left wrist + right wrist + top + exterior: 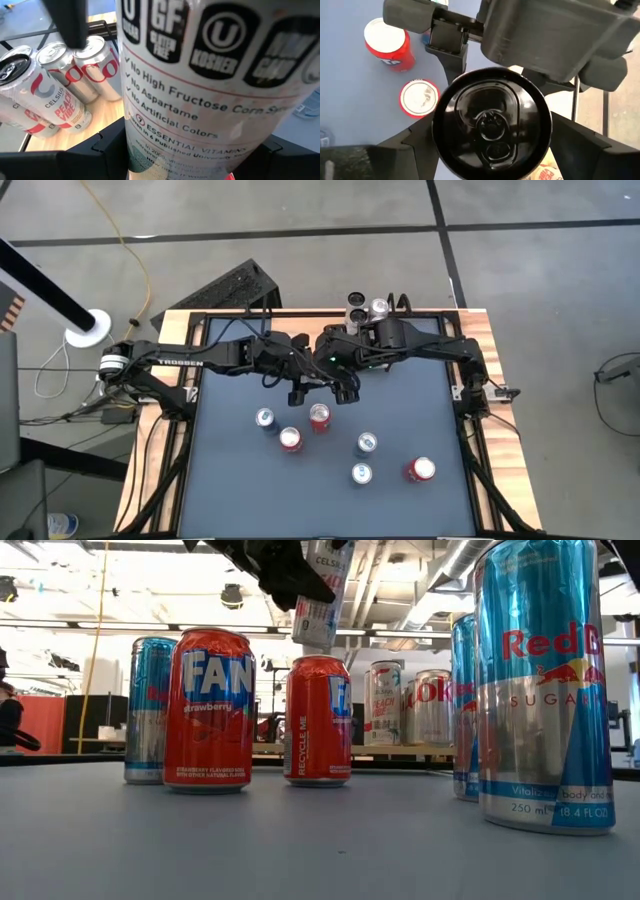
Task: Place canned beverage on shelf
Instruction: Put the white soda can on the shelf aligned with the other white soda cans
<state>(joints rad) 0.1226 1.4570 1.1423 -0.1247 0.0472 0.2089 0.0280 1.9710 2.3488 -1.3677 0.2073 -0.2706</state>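
Filling my left claw [200,165] view, the white can [200,75] is clamped by both claws, right claw [490,150] included, mid-handover; next I carry it to the shelf [100,115].

Evenly, brightly lit from overhead; washed-out glare among the ceiling lights in the low view. Sharp at close range: the tall blue-and-silver can [543,685] near right.
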